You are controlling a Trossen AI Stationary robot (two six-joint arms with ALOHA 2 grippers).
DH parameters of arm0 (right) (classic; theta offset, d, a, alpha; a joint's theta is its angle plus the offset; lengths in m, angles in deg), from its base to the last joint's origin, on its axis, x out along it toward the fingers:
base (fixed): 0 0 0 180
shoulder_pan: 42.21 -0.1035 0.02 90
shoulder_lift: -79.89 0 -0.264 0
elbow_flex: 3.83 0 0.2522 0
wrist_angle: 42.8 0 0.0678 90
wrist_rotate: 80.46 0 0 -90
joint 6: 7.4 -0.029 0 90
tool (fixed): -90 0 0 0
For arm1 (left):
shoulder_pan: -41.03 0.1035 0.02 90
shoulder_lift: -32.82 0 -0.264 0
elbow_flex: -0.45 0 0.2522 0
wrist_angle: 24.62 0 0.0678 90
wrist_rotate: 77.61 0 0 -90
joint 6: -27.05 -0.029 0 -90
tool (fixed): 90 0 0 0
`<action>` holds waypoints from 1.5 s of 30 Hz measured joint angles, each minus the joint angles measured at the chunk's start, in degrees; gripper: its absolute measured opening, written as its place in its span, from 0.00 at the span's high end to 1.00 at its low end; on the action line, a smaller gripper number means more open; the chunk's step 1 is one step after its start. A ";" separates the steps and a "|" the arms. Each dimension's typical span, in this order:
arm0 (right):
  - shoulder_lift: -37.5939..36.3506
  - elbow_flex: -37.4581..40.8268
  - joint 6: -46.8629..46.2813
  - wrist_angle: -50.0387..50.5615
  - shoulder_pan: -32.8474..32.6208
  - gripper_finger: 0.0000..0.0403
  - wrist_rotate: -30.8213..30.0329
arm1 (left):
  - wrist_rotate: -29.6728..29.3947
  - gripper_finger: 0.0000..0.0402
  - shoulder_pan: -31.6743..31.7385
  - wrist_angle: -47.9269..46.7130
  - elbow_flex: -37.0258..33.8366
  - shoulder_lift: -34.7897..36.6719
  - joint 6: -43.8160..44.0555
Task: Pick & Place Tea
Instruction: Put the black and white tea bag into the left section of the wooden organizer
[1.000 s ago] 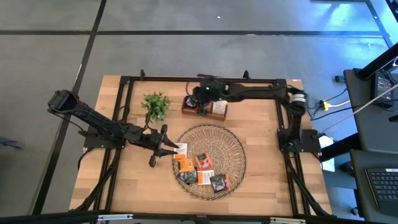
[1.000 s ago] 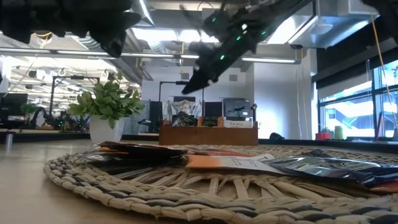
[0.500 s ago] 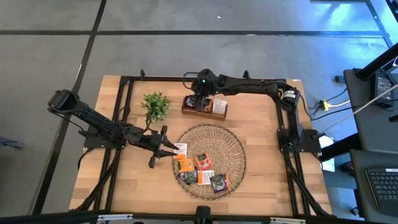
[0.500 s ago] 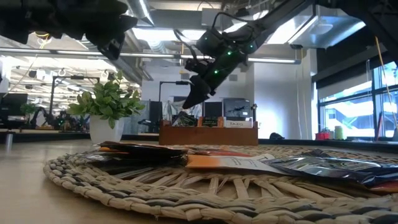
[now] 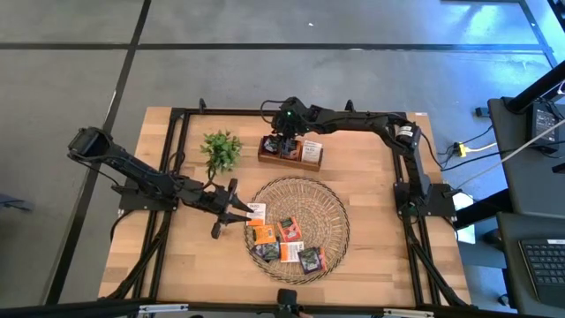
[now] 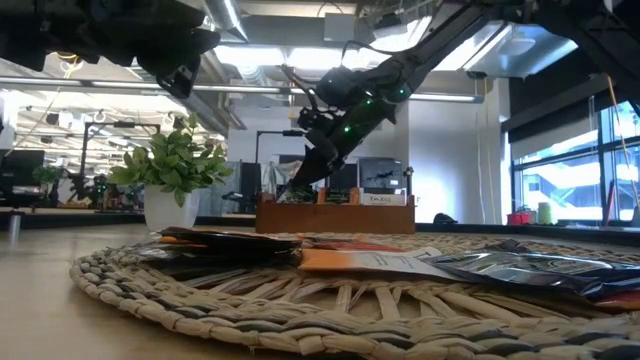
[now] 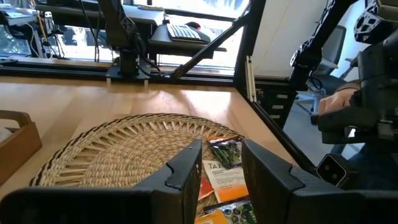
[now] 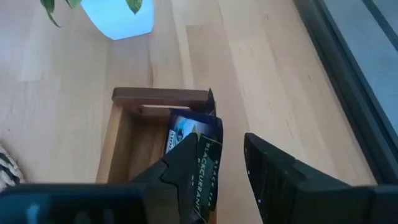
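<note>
Several tea sachets (image 5: 287,231) in orange, dark and white wrappers lie flat on the round woven tray (image 5: 331,199). My left gripper (image 5: 244,208) stands open at the tray's left rim, pointing level across it at the sachets (image 7: 221,174). My right gripper (image 8: 230,162) hangs open, slanting down over the left end compartment of the wooden box (image 5: 311,155). A dark sachet (image 8: 202,149) marked blackcurrant stands in that compartment against the box's far wall. It shows between my right fingers, beside one of them. My right gripper's fingers stand apart, with bare table showing between them beside the dark sachet's edge (image 8: 217,143). One finger (image 8: 180,171) covers the sachet's lower part, so I cannot tell whether it touches the sachet.
A small green plant (image 5: 221,148) in a white pot (image 8: 118,18) stands left of the box. Other sachets fill the box's compartments (image 6: 335,197). Black frame rails (image 5: 172,159) border the table. Bare wood lies near the table's right side (image 5: 371,194).
My right gripper has sunk and gone a little toward the table's left, from above the box down to the box's left end compartment, tipping further downward. The left arm has kept still.
</note>
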 joint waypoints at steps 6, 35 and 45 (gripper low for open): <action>0.00 0.00 0.02 -0.65 0.00 0.76 0.02 | 0.00 0.73 0.00 -0.16 0.02 0.00 -0.02; -0.04 -9.16 6.17 11.11 -0.30 0.99 -0.07 | -0.63 0.73 0.00 -0.90 0.04 0.00 -0.07; 0.02 -8.15 8.72 12.70 -1.17 0.98 -0.13 | -0.66 0.72 0.00 -0.87 0.04 -0.04 -0.07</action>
